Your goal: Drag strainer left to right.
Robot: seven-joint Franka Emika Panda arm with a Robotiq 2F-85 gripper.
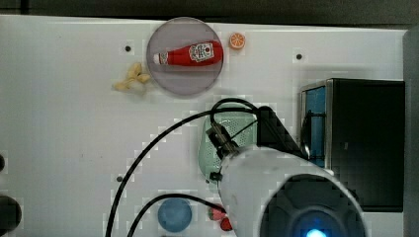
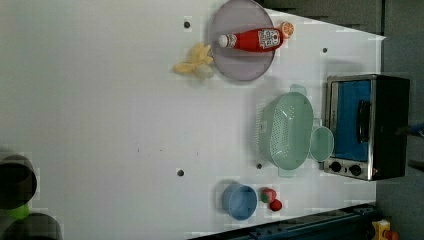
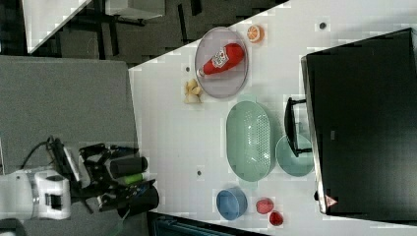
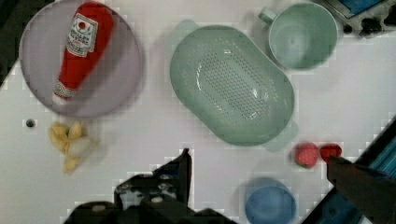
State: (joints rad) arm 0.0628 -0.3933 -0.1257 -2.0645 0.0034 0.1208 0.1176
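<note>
Pale mint-green plastic, dotted with small holes, forms the oval strainer, which sits open side up on the white bench. It lies just beside the black-and-silver toaster oven with a blue door panel, on the left view's left of the oven. A smaller mint-green mug stands between the strainer and the oven, touching or nearly touching the strainer's rim. Farther from the oven than the strainer, a round grey plate carries a red ketchup bottle lying on its side, with an orange slice at the plate's edge and a pale yellow toy banana bunch beside it. A round blue bowl and two red strawberries rest near the strainer's other end. The black pincer hangs above the bench with its jaws spread wide, holding nothing, well apart from the strainer.
</note>
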